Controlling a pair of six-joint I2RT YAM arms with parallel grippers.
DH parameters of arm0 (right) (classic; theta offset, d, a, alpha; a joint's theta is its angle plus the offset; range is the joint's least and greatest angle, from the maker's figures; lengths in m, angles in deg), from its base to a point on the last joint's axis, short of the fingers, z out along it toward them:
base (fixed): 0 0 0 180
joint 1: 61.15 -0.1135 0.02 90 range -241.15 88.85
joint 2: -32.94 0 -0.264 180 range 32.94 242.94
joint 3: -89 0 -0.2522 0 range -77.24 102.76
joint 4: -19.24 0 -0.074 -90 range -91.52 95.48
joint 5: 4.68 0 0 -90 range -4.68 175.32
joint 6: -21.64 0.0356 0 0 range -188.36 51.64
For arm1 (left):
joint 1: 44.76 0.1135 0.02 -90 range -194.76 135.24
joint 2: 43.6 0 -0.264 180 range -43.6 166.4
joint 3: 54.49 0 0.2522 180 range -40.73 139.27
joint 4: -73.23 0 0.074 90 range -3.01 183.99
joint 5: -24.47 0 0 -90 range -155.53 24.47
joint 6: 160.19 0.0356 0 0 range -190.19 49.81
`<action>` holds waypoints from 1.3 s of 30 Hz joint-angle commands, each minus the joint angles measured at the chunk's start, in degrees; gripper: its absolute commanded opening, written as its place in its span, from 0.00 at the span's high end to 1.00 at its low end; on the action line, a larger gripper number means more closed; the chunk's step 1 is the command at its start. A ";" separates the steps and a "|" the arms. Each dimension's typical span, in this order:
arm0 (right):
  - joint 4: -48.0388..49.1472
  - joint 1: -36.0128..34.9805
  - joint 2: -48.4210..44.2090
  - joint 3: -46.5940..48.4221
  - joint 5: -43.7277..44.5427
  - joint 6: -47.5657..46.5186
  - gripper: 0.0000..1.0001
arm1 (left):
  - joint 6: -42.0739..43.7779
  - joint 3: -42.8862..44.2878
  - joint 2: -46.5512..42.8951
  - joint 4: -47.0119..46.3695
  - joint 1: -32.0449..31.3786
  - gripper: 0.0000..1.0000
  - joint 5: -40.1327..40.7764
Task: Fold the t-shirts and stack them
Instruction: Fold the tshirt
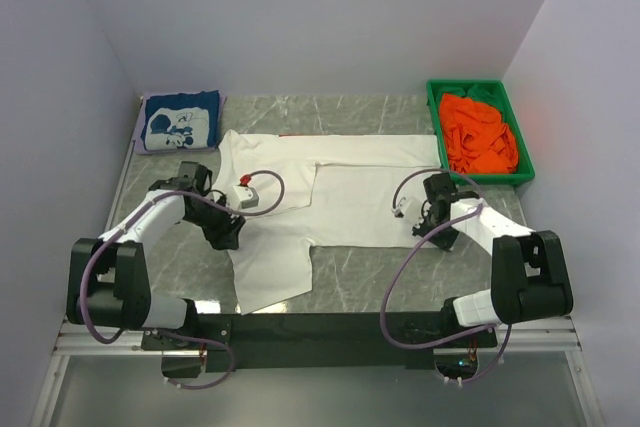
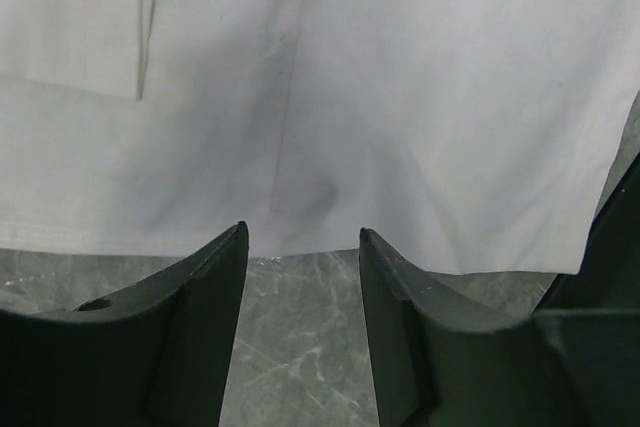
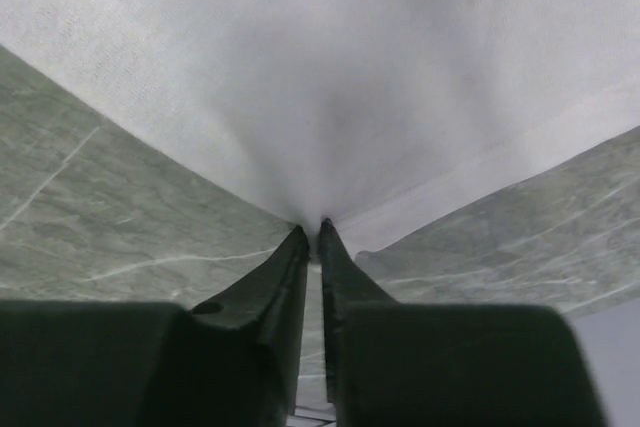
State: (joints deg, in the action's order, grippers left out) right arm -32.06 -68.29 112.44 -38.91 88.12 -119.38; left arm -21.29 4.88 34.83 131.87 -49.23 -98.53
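Observation:
A white t-shirt [image 1: 330, 197] lies spread on the marble table, one part hanging toward the front. My left gripper [image 1: 226, 232] is open at the shirt's left edge; in the left wrist view its tips [image 2: 303, 237] sit right at the hem of the white cloth [image 2: 400, 97]. My right gripper [image 1: 428, 222] is shut on the shirt's right corner; in the right wrist view the pinched cloth [image 3: 330, 97] fans out from its tips [image 3: 312, 227]. A folded navy t-shirt [image 1: 180, 120] lies at the back left. Orange t-shirts [image 1: 478, 133] sit in the bin.
A green plastic bin [image 1: 440, 122] stands at the back right, holding the orange cloth. White walls close in the table at the back and both sides. Bare marble table [image 1: 380, 277] shows in front of the shirt.

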 commanded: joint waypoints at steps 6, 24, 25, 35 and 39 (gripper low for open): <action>2.21 0.28 1.71 2.10 0.53 -0.04 1.00 | 2.25 -3.67 -0.83 -6.02 -5.11 0.46 3.89; -2.80 0.37 -1.89 4.92 -1.23 -1.36 1.00 | 7.97 -7.55 -5.12 5.92 -6.34 0.99 11.45; -2.89 0.28 -2.33 4.66 -1.31 -1.62 1.00 | 7.96 -7.55 -6.61 5.92 -5.99 0.99 11.46; -7.89 0.37 -9.10 4.30 -3.85 -3.55 1.00 | 12.08 -3.69 -8.73 12.41 -0.19 0.99 9.79; -10.53 0.54 -11.65 5.44 -4.30 -4.96 1.00 | 14.20 -0.61 -10.49 16.98 0.87 0.99 7.86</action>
State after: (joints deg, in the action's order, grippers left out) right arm -39.08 -68.29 103.20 -35.46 84.21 -122.31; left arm -10.77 0.61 26.64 142.28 -49.18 -88.67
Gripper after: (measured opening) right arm 0.011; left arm 0.013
